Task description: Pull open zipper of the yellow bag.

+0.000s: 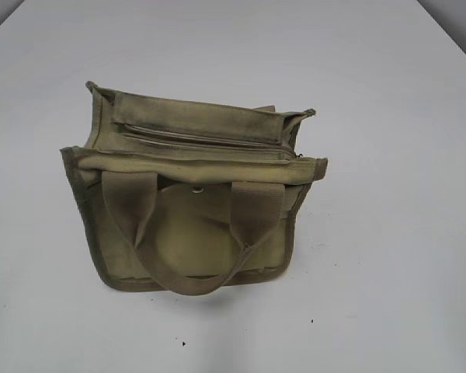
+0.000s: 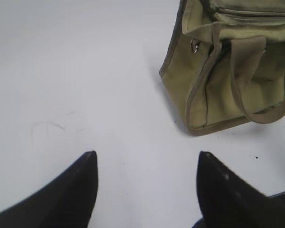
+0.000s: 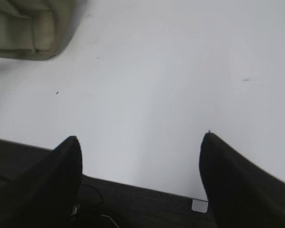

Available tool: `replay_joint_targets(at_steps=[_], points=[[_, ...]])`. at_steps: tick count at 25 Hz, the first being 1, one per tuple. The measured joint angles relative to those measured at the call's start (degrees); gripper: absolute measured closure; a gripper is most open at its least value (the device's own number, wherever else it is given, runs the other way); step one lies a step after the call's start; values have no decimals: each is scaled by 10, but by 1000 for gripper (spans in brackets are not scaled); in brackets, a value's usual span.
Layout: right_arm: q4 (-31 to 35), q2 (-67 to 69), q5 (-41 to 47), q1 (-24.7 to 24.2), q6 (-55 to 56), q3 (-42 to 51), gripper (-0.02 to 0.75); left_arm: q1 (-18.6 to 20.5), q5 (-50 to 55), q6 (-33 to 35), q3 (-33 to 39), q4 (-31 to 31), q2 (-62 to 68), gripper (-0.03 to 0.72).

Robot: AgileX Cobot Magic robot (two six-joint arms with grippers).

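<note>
The yellow bag stands upright in the middle of the white table, an olive-khaki canvas tote with one webbing handle hanging down its front. Its zipper runs straight along the top, closed as far as I can see, and a small silver piece shows at its right end. No arm appears in the exterior view. My left gripper hovers open over bare table, with the bag ahead to its right. My right gripper is open too, empty, and a corner of the bag lies far to its upper left.
A round metal snap sits on the bag's front between the handle's sides. The table's front edge runs just under the right gripper, with dark floor and cables below it. White tabletop surrounds the bag.
</note>
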Motion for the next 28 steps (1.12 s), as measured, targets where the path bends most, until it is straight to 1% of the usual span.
replay_joint_targets(at_steps=[2, 4, 7, 9, 12, 28], points=[[0, -22, -1, -42, 0, 0, 144, 18, 0, 0, 0, 0, 0, 186], [0, -51, -1, -64, 0, 0, 144, 46, 0, 0, 0, 0, -1, 186], [0, -96, 0, -72, 0, 0, 144, 83, 0, 0, 0, 0, -6, 186], [1, -101, 0, -73, 0, 0, 144, 100, 0, 0, 0, 0, -6, 186], [4, -101, 0, -73, 0, 0, 144, 107, 0, 0, 0, 0, -6, 186], [6, -101, 0, -73, -1, 0, 144, 107, 0, 0, 0, 0, -6, 200]])
